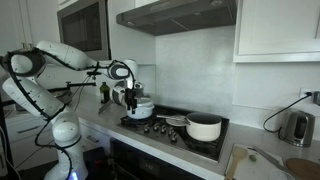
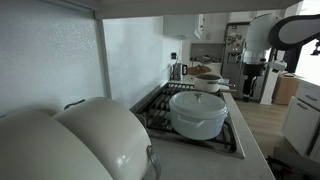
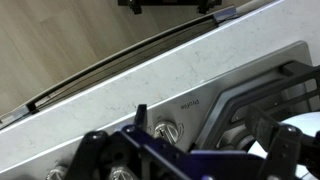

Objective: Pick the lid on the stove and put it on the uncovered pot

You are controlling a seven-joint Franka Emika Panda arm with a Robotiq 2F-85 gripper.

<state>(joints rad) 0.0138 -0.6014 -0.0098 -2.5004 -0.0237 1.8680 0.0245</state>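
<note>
My jaws hang over the front edge of the stove [image 1: 172, 129], apparently spread apart with nothing between them. The wrist view looks down on the stove knobs [image 3: 167, 130] and the pale bench [image 3: 90, 100]. I can make out the lid on the rounder pot in the second exterior view.

The uncovered pot [image 1: 205, 128] sits at the stove's other end, well apart, and its inside is hidden. The rounder pot [image 1: 141, 108] with the grey lid stands just beside my jaws, contents unseen.

Risks, as I judge them:
- Dropping straight down could strike the knobs or clip the rounder pot.
- A pinch on the lid's small knob could slip.
- The lid could land askew on the rim.
</note>
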